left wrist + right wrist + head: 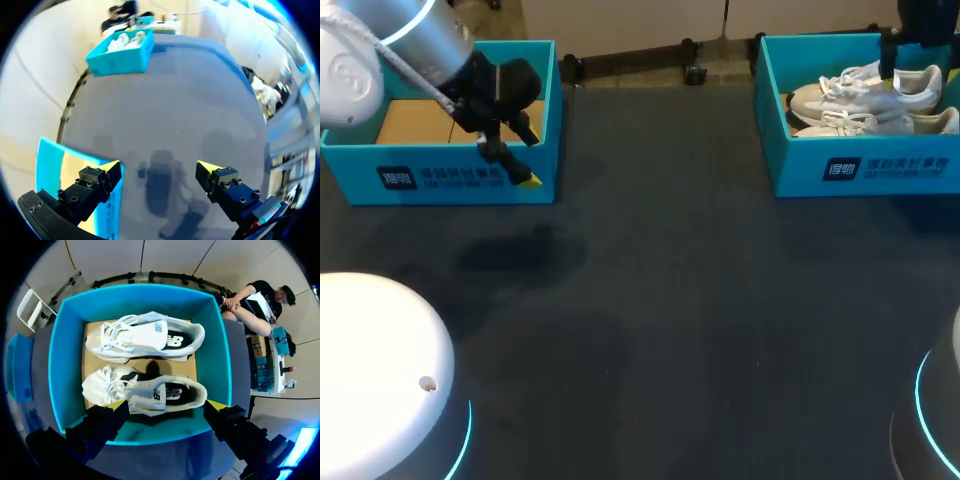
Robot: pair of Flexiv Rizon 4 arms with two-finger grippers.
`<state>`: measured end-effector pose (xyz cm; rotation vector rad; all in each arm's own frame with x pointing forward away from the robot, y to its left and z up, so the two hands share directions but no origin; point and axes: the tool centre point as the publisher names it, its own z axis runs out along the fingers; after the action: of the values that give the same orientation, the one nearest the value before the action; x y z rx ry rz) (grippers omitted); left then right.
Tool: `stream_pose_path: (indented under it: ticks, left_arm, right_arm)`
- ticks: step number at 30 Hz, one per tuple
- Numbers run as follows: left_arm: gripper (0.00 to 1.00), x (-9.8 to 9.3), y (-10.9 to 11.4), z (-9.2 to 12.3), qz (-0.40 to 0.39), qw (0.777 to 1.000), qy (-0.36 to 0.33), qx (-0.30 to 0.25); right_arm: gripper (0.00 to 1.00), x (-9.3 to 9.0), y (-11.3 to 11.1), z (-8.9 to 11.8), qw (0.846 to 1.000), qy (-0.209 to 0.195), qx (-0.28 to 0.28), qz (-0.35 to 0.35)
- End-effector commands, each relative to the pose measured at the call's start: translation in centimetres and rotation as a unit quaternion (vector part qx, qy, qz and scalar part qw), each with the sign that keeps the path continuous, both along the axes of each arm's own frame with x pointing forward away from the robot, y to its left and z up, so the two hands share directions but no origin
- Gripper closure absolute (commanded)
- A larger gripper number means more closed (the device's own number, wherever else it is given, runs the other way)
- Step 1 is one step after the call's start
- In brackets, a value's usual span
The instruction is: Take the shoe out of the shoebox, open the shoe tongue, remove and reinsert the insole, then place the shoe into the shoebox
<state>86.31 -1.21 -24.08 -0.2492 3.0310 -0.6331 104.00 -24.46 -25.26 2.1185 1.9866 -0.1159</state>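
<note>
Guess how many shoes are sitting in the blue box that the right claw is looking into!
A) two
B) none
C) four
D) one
A: the right wrist view shows one white shoe and a second white shoe lying side by side in the blue box, just ahead of the open right claw.

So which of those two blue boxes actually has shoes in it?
The teal cardboard shoebox on the robot's right: two white sneakers lie inside. The teal shoebox on the left shows only its bare brown floor.
</note>
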Motion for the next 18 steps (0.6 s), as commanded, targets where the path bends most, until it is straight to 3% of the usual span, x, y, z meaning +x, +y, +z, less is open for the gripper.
stream_pose_path:
  ticks: [1, 7, 18]
  left_arm:
    - [0.0, 0.1, -0.3, -0.2, 0.245, 0.967, 0.058, 0.047]
    - [0.0, 0.8, 0.7, -0.2, 0.396, 0.911, 0.089, 0.076]
    - [0.0, 0.8, 0.7, -0.2, 0.396, 0.911, 0.089, 0.076]
  right_arm:
    - [0.0, -2.2, 0.7, 0.3, 0.999, -0.045, -0.006, 0.01]
    - [0.0, -4.0, 2.0, 0.3, 0.999, -0.054, 0.002, 0.002]
    - [0.0, -4.0, 2.0, 0.3, 0.999, -0.054, 0.002, 0.002]
